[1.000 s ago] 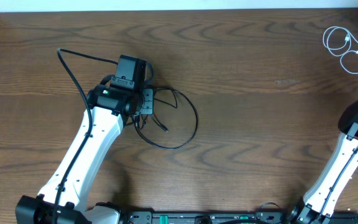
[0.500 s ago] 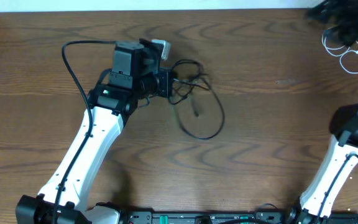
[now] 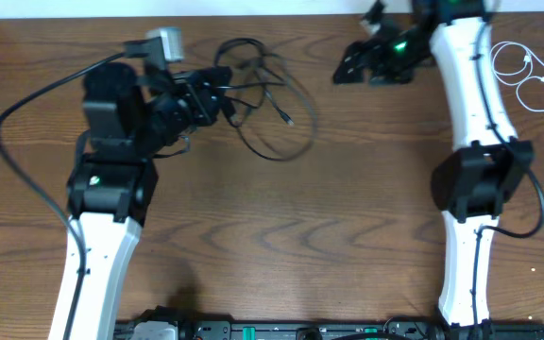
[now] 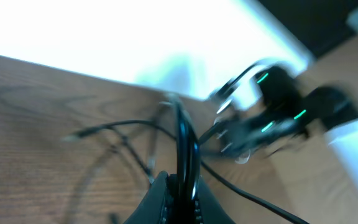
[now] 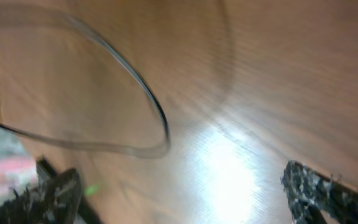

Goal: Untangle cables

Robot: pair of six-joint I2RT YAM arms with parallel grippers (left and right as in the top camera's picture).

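Note:
The black cable is a tangle of loops at the far middle-left of the table. My left gripper is shut on its left end. In the left wrist view my jaws pinch the black cable, which runs straight up from them. My right gripper is open and empty at the far edge, just right of the black loops and apart from them. The right wrist view shows its spread fingers over bare wood, with a black loop ahead. The white cable lies coiled at the far right, separate.
The thick black arm cable arcs left of my left arm. The table's far edge runs right behind both grippers. My right arm's elbow hangs over the right-middle of the wooden table.
My left gripper carried the black cable up toward the far edge and the arm swung left. My right arm swept from the far right in to the far middle beside the black loops.

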